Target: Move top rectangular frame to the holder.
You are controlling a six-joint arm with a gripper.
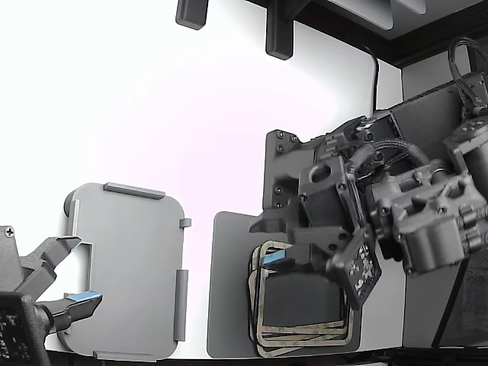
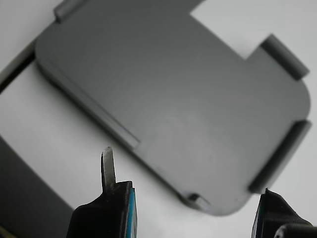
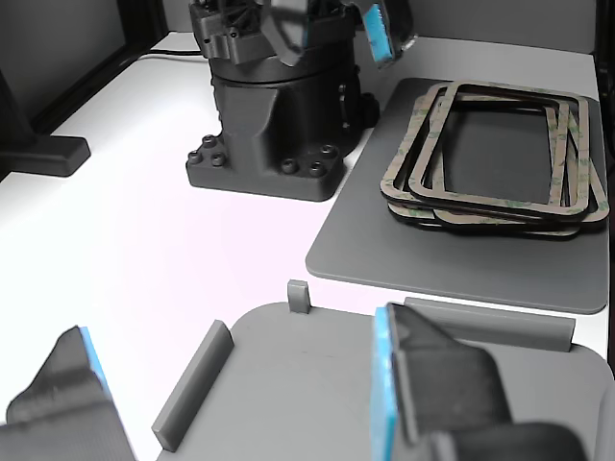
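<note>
Fingers: the two blue-padded fingers (image 2: pixel 117 208) stand wide apart with nothing between them.
Gripper: the gripper (image 1: pixel 72 274) is spread and empty; it hovers at the holder's notched edge, on the exterior view's left. In the wrist view it looks down on the holder's face.
Holder: the holder (image 1: pixel 130 267) is a light grey plate lying flat on the white table (image 1: pixel 152 114). Raised tabs run along its edges and nothing lies on it.
Top rectangular frame: the top rectangular frame (image 3: pixel 509 89) is well apart from the holder, lying uppermost on the stack of frames (image 1: pixel 305 335). No finger touches it.
Stack: tan frames, slightly fanned, flat on the darker grey mat (image 1: pixel 229 305), which lies beside the holder on the exterior view's right.
Second arm: the second arm (image 1: pixel 396 221) reaches over the stack on the side away from the holder. Its blue fingertip (image 1: pixel 278 261) shows over the stack's far left corner in the exterior view; whether it touches cannot be told.
</note>
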